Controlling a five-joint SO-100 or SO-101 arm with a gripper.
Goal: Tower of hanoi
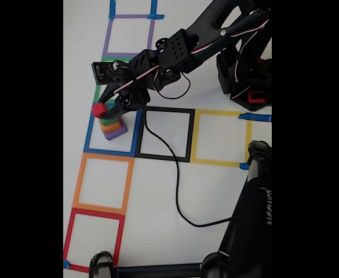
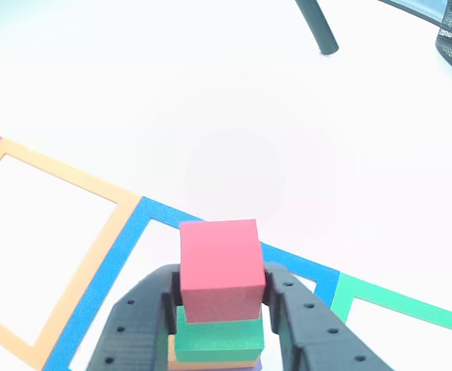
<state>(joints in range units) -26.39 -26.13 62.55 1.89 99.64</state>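
Nearest to the camera in the other view, the gripper (image 2: 219, 301) stands around the red cube (image 2: 219, 267), one black finger (image 2: 137, 328) on each side of it. The fingers seem to touch the cube's sides, so I judge that they are closed on it, opened only as wide as the cube. The cube is held just above the stack: under it is a green block (image 2: 218, 340), then an orange one (image 2: 210, 363), and a bit of purple at the bottom edge.

In the fixed view the stack (image 1: 112, 126) stands inside the blue square (image 1: 112, 132), with the red cube (image 1: 99, 109) at the top left of it. Farther away lie the orange square (image 2: 52, 255) and the green square (image 2: 395, 305), both empty as far as I can see.

The step in hand seems to be the taking or the setting of the smallest piece; which of the two I cannot tell. If it is taking, the next move needs a straight lift, so that the green block below does not slide.
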